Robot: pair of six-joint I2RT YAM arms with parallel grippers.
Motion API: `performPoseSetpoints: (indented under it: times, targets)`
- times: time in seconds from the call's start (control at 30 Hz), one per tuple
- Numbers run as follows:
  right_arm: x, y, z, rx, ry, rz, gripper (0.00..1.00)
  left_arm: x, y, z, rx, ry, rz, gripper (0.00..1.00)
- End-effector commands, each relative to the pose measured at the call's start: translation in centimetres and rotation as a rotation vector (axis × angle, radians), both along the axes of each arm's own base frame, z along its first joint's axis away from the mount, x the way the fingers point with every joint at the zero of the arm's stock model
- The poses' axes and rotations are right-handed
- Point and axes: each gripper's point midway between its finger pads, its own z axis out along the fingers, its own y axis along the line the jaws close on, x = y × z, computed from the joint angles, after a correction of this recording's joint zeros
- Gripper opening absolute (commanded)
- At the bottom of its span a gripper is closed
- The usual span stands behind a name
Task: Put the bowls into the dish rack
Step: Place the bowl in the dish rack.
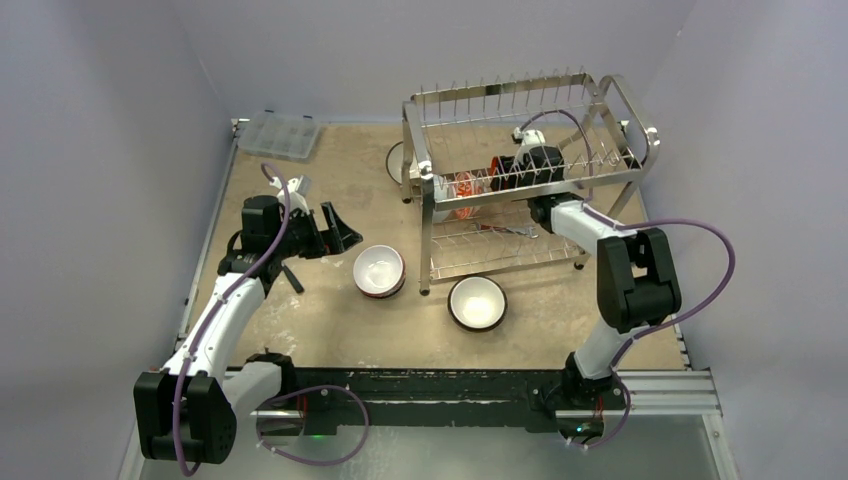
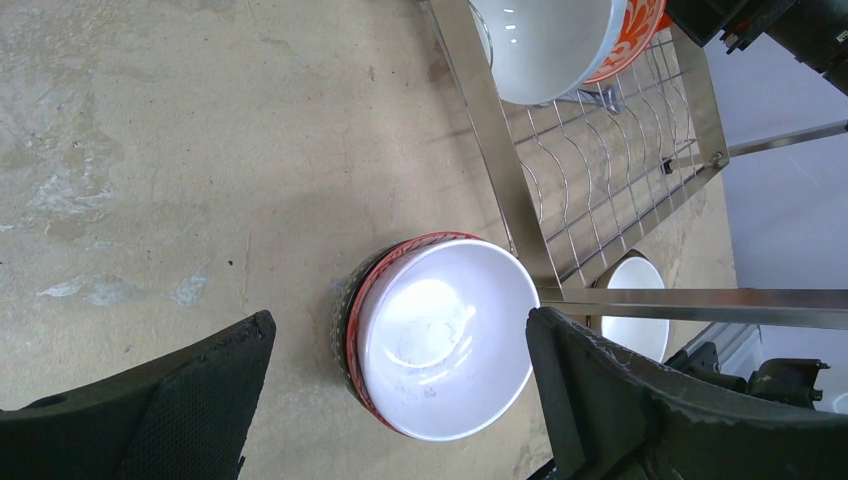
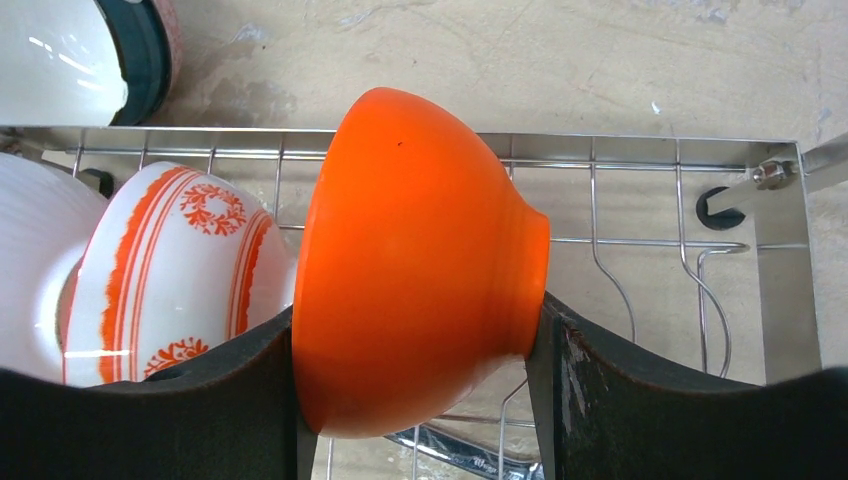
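Gripper on my right side, the right gripper (image 3: 415, 310), is closed on the orange bowl (image 3: 410, 250). One finger presses on the rim side and the other on the foot, so the bowl stands on its edge between them. It is inside the dish rack (image 3: 640, 165), under the upper tier and over the wire grid. I cannot tell if it already touches the wires. Just beside it on its rim side leans the patterned bowl (image 3: 170, 260), white with orange-red ornaments. The two seem to touch or almost touch. One more white bowl (image 3: 30, 250) shows at the edge of the right wrist view.

The left gripper (image 2: 400, 325) is wide open and holds nothing. It hangs above the desk (image 2: 150, 150), and in its own view a stack of bowls, the top one white, appears between the two fingers. From the top view this stack stands upright on the desk, near the gripper but apart from it, just left of the rack's leg. Another white-inside bowl (image 1: 477, 302) stands on the desk close by, before the rack.
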Motion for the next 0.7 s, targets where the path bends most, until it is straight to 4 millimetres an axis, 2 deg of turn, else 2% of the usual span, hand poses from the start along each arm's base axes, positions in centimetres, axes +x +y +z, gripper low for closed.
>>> performPoseSetpoints:
  times: [0.0, 0.2, 0.43, 0.6, 0.67]
  targets:
    - [0.2, 0.3, 0.2, -0.093, 0.002, 0.01, 0.0, 0.3, 0.0, 0.6, 0.021, -0.046, -0.02, 0.94]
    - [-0.9, 0.4, 0.2, -0.202, 0.006, -0.037, 0.0, 0.3, 0.0, 0.7, 0.022, -0.049, -0.016, 0.94]
    - [-1.9, -0.3, 0.3, -0.239, 0.01, -0.075, 0.0, 0.2, 0.0, 0.6, 0.02, -0.045, -0.018, 0.95]
    - [-2.2, 0.3, -0.3, -0.257, 0.032, -0.02, 0.0, 0.2, 0.0, 0.6, 0.019, -0.047, -0.019, 0.94]
    - [-2.4, 0.5, -0.4, -0.25, 0.034, -0.008, 0.04, 0.2, -0.1, 0.6, 0.019, -0.048, -0.019, 0.95]
